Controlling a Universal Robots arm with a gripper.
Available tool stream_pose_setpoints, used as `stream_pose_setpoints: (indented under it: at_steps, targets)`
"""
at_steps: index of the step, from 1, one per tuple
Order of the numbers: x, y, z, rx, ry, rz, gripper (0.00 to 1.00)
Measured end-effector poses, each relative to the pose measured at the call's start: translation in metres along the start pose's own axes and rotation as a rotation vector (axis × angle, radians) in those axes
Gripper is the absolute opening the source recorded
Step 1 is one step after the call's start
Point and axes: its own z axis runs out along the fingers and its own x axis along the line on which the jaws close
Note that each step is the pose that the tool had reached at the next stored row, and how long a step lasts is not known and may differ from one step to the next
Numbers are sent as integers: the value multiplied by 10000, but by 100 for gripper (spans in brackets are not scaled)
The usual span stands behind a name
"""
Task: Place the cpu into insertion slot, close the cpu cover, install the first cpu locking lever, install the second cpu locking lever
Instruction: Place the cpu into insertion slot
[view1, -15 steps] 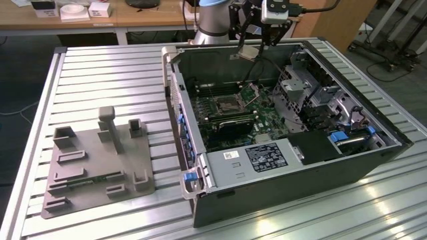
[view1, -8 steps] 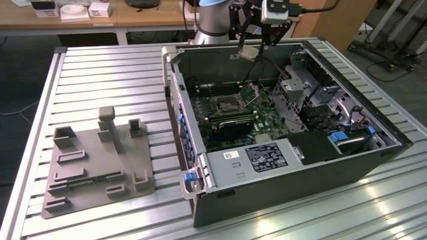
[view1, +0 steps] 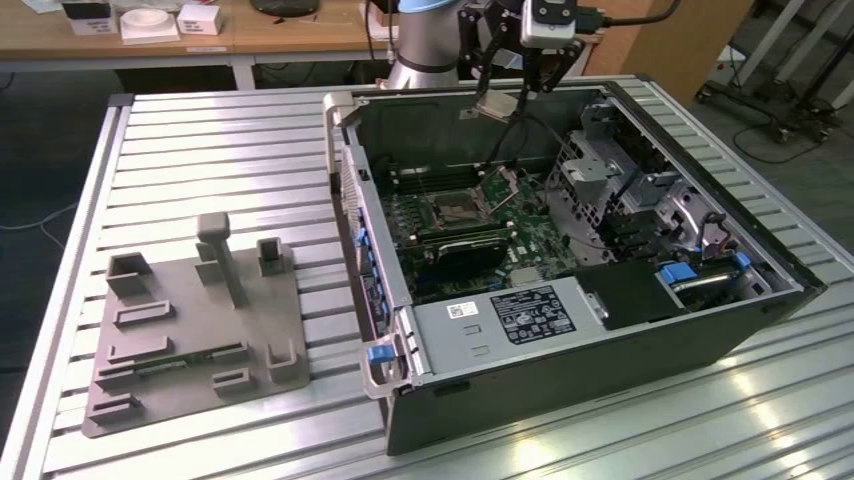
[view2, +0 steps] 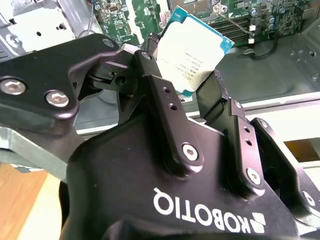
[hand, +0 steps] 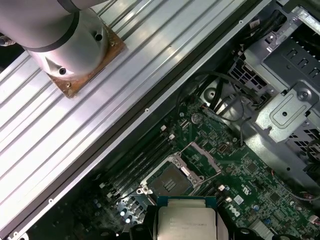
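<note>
My gripper (view2: 185, 65) is closed on the cpu (view2: 192, 47), a small square chip with a silvery face and a green edge. The fingers (view2: 165, 95) press on opposite sides of it. I hold it in the air above the open computer case (view1: 747, 250), near the case's far wall and well above the green motherboard (view1: 541, 240). The insertion slot (hand: 170, 181) lies below with its dark centre bare, so nothing is seated in it yet. The cpu cover (hand: 202, 155) stands raised on its hinge just beside the slot. To do this placing well, I judge that I should level the chip, which looks tilted in the exterior view. I should square its corners to the slot's metal rim and bring it straight down without sliding it over the contacts. I should also keep clear of the raised cover. Besides the motherboard, the case holds long black memory slots (hand: 140, 160) beside the socket and a metal drive cage (hand: 285, 85). It also holds a grey power supply box (view1: 501, 320) with a black label at the near end. The case sits on a ribbed metal counter (view1: 200, 150). On the exterior view's left, a grey fixture tray (view1: 174, 290) has several recesses. One recess seems to hold a narrow green board, and I cannot tell what the others contain.
</note>
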Motion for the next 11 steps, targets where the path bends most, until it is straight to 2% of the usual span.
stream_pose_setpoints:
  at_steps: [6,11]
  targets:
    - [0,-1,5,-16,-70,779,54]
    - [10,-10,7,-20,-103,1142,54]
